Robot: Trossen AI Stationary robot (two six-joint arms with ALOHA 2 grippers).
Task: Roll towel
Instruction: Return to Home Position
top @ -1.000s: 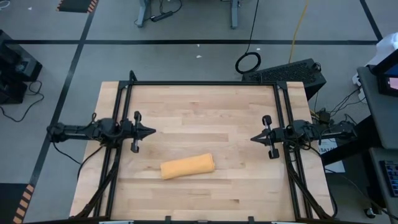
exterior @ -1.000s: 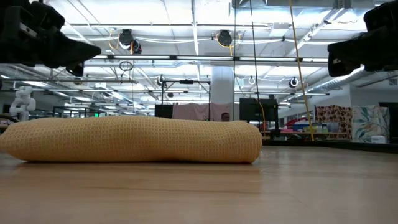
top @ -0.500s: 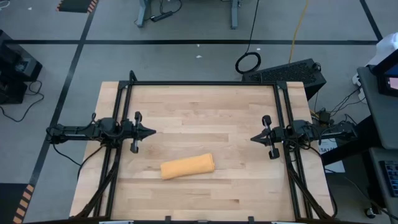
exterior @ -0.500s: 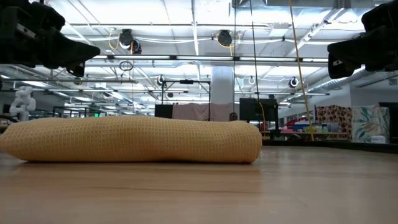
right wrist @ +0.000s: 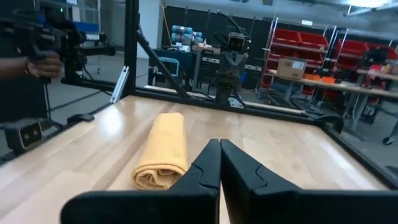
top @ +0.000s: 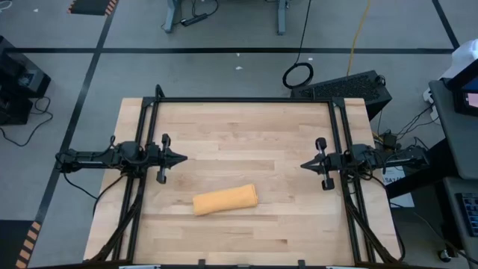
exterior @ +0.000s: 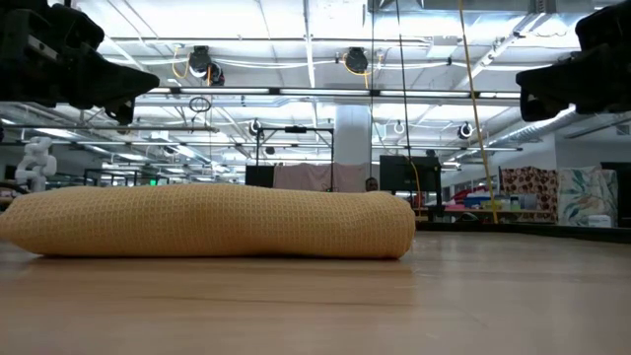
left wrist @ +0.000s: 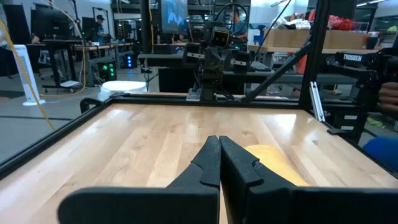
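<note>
The mustard-yellow towel (top: 225, 200) lies rolled into a thick log on the wooden table (top: 239, 127), its long side down, nearer the near edge; it also shows in the low view (exterior: 207, 223) and the right wrist view (right wrist: 163, 149). My left gripper (top: 183, 158) hovers shut at the table's left side, pointing level toward the middle, well clear of the towel. My right gripper (top: 303, 165) hovers shut at the right side, also level and apart from the towel. Each wrist view shows its own shut fingers (left wrist: 219, 142) (right wrist: 219, 144).
A black frame (top: 239, 99) runs around the table's far, left and right edges. A keyboard (top: 343, 86) lies off to the right of the table, toward the near right corner. Bare wood lies between the two grippers and beyond the towel.
</note>
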